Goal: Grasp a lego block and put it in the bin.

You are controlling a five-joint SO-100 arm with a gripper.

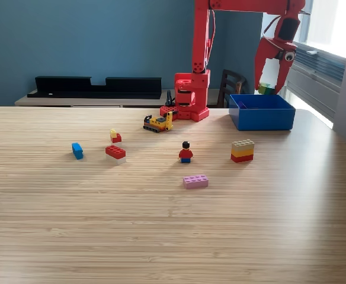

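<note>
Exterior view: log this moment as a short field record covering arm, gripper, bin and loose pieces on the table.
arm: red, base at the table's far edge, reaching toward the view's right
gripper: raised above the bin, holding a green block
bin: blue, far right of the table; contents not clear
loose blocks: blue block, red block, small red-yellow piece, pink block, tan-yellow-red stack
other toys: minifigure standing, yellow vehicle near the base
table: light wood
</note>
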